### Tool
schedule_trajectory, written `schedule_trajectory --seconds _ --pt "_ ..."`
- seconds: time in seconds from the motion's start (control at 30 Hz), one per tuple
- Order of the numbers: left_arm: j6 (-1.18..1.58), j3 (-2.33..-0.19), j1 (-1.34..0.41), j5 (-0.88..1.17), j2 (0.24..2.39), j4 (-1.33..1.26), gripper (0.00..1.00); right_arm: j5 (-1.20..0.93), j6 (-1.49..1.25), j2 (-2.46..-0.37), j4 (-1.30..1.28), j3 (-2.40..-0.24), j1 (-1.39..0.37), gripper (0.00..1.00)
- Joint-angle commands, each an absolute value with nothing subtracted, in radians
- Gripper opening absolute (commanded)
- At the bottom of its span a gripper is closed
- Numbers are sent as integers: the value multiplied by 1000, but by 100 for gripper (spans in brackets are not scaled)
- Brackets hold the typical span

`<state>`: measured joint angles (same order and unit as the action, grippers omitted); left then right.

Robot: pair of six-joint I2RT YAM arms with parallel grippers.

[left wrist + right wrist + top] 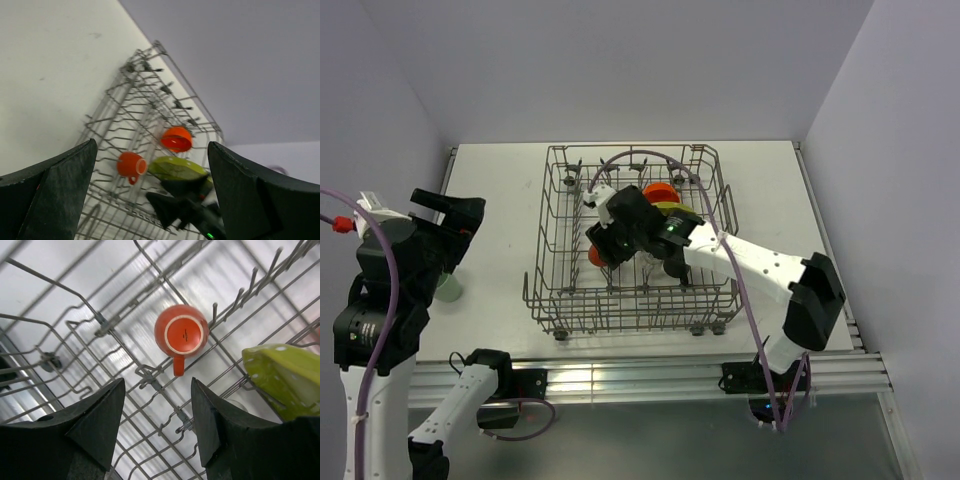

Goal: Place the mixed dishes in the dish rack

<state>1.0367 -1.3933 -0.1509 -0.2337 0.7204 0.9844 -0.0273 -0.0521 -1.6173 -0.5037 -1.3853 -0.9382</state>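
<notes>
The right tool is spread and empty. The small orange handled cup lies just beyond its fingertips on the wires of the dish rack, base facing the tool and handle pointing back toward the gap, touching neither finger. The yellow-green scalloped plate sits in the rack just beside the right finger. The left tool hangs spread wide over the surface left of the rack, near the pale green cup.

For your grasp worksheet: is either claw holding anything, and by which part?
Nothing is held. The right claw is open above the small orange handled cup, upside down in the dish rack; the left claw is open and empty.
</notes>
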Motion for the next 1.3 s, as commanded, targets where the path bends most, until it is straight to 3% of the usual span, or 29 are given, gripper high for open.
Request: schedule_trajectory --seconds 0.0,0.13,0.23,0.4,0.77,1.27 --pt "1035 -1368 -147 -397 762 1074 99 -35 -75 -1536 -452 -1416 -945 63" --pt "1158 -1374 -147 -568 882 1273 99 -34 -94 -1502 -483 -1465 -946 63" --pt "1255 -1345 -140 -588 979 1374 99 -38 -113 -1456 -486 -1473 -945 63" --pt "1365 -1226 -118 -603 997 1364 99 -48 -120 -1393 -524 -1494 -945 63" --pt "1278 -1180 73 -747 1025 1324 99 -43 -121 -1325 -578 -1463 -945 62" --pt "1108 -1061 325 -615 1130 1077 99 -81 -106 -1321 -543 -1440 -945 61"
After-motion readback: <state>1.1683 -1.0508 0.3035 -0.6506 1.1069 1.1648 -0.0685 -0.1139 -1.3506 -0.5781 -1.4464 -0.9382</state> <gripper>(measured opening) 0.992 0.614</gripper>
